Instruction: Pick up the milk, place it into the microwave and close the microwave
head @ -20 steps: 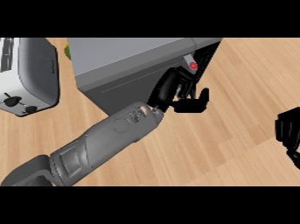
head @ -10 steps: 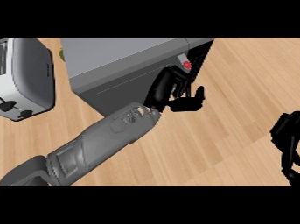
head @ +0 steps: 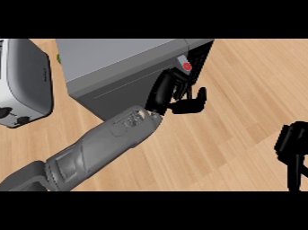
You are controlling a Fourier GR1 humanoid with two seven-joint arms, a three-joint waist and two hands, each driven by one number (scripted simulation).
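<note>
Right hand (head: 297, 144) dropped lower at the right edge, relaxed, empty. Left hand (head: 173, 92) with fingers curled against the boxy grey microwave (head: 110, 58) front, holding nothing. Milk location: cannot tell. Rounded metal toaster (head: 20, 76) upper left, on the wood-grain counter (head: 249, 90).

Left robot hand (head: 164, 92) extended, fingers curled; right robot hand (head: 295, 144) rests low.

toaster (head: 20, 81): cut off left | right hand (head: 301, 143): cut off right

Grey microwave (head: 116, 63) (red button (head: 187, 66)) — silver toaster (head: 25, 76), black knobs (head: 2, 112), pale wood-grain counter (head: 249, 99).
</note>
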